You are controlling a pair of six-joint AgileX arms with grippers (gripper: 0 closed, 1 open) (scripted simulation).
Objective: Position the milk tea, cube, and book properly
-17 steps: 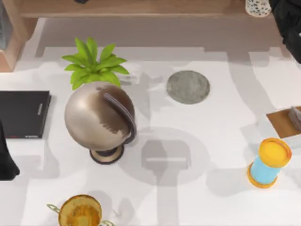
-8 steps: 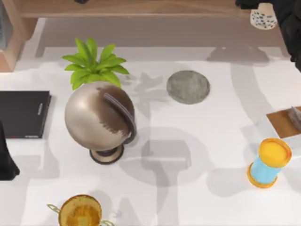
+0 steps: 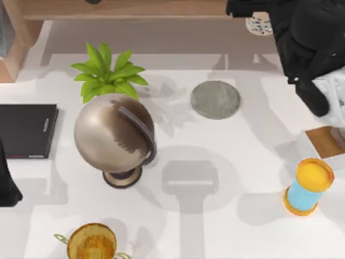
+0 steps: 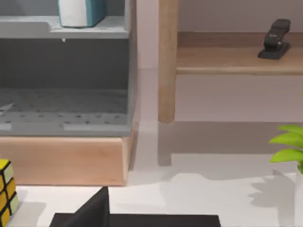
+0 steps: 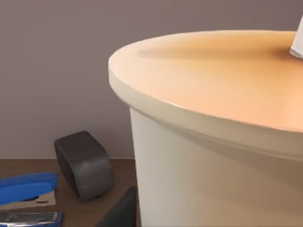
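Observation:
The milk tea hangs over the wooden shelf at the back right, its pale lower side with dark pearls showing in the top view. My right gripper is shut on it. In the right wrist view the cup stands very close, with its orange lid and a bit of white straw. A yellow-faced cube sits beside the wooden base of a grey shelf unit. The light-blue book stands on that unit's upper shelf. My left arm rests at the table's left edge.
A bronze globe, a green plant and a black slab fill the left half. A grey round mat lies mid-table. A blue cylinder with yellow ends and a wooden block stand right, a gold trophy at the front.
My right arm has swung in from the top right corner and carried the milk tea leftward along the back shelf. The left arm has stayed still.

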